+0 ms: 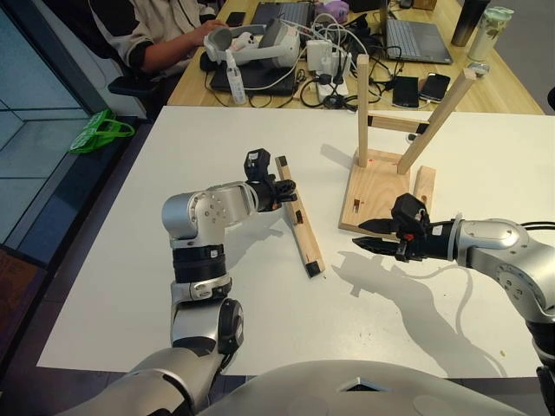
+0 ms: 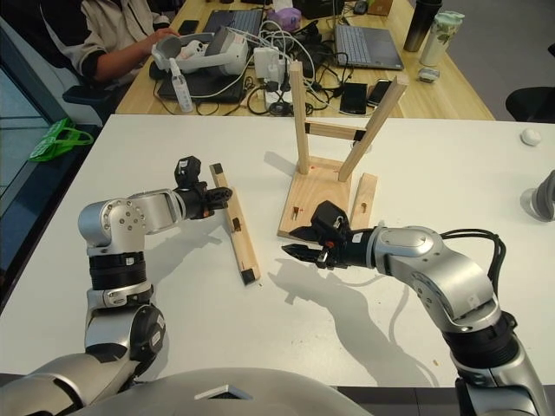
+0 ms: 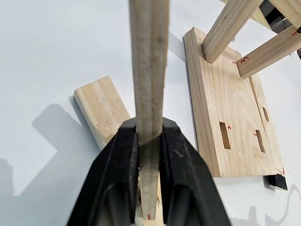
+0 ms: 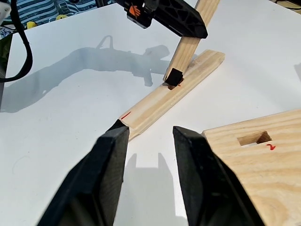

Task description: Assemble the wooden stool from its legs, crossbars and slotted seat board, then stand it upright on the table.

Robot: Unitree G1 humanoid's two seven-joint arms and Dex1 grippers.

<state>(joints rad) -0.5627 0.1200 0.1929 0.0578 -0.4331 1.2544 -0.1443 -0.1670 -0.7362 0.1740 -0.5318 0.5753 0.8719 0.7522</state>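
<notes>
1. Near end of the lying leg (image 1: 301,227): this leg lies flat around the middle of the table (image 1: 113,277). Its length runs from the near edge toward the far edge. It looks free to slide, so I judge it the weak point of this step.
2. Right gripper (image 1: 357,236): it hovers low over the table between the lying leg and the near edge of the seat board (image 1: 377,186). Its fingers (image 4: 110,160) are partly open and hold nothing. A good use for it would be pressing down on the leg's near half to pin it.
3. Left gripper (image 1: 284,192): its fingers (image 3: 120,160) are clamped on a crossbar (image 3: 149,70), whose lower end meets a slot in the lying leg. The step in hand seems to be seating that end. To do this well:
   - line the crossbar square with the slot;
   - push along its length, not sideways;
   - ease off if the leg starts to turn.
4. Seat board: it lies slot-side up toward the far right of the table, with two near slots unfilled.
5. Upright legs (image 1: 362,108) (image 1: 438,117): these stand in the board's far side, joined by a second crossbar (image 1: 392,123).
6. A loose wooden piece (image 1: 425,185) lies just beside the board's right edge.
</notes>
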